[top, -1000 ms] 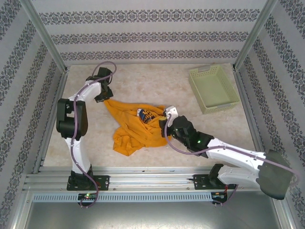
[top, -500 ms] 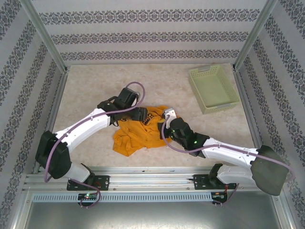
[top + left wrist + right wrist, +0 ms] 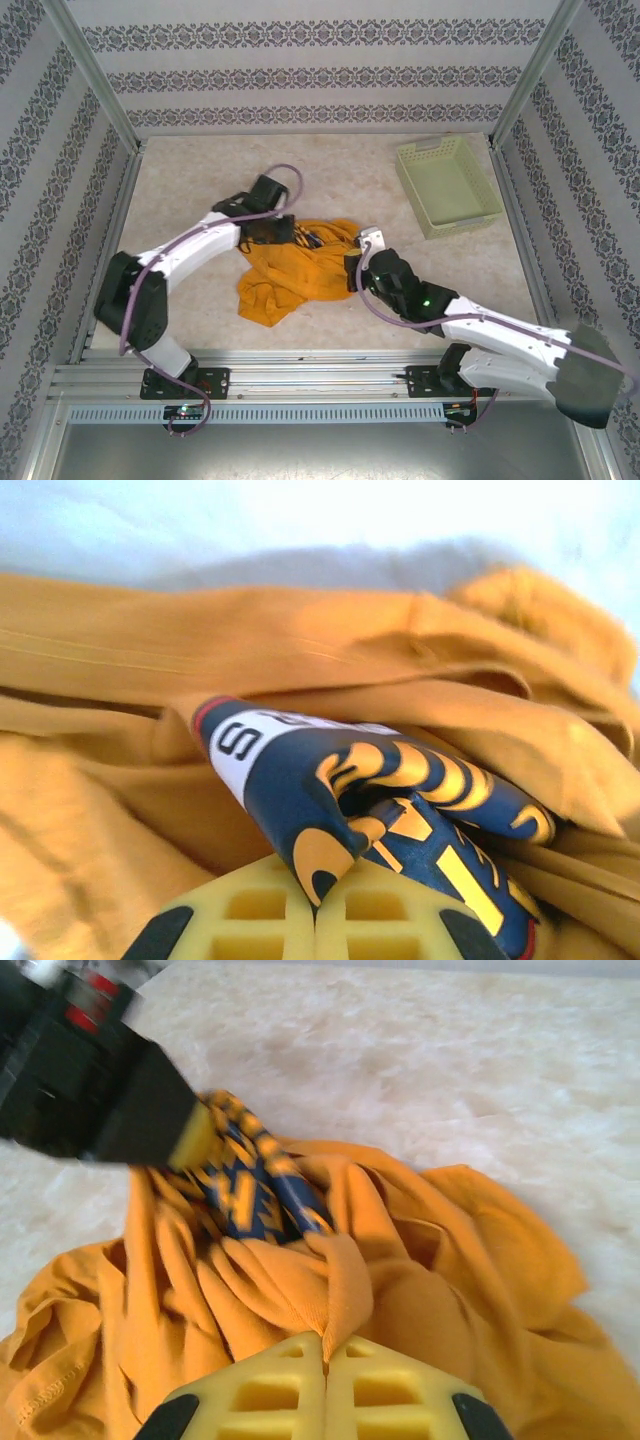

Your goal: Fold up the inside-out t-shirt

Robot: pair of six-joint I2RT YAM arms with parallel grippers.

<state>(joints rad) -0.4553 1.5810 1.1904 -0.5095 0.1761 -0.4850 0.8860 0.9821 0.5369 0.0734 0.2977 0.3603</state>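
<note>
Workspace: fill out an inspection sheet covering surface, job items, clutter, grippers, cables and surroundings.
Surface: pale mottled table, no spills seen.
Job's things: orange t-shirt crumpled in a heap mid-table, dark print partly showing.
Clutter: empty green basket at the far right.
Grippers: left gripper shut on the printed fold; right gripper shut on a plain orange fold.
Cables: purple cables loop along both arms.
Surroundings: patterned walls, metal frame posts.

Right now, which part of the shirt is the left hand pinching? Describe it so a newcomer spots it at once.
Find the crumpled orange t-shirt mid-table, left of the pale green basket. At its far edge, the left hand pinches a fold of dark blue print with orange swirls and a white patch, the only non-orange cloth in the heap.
</note>
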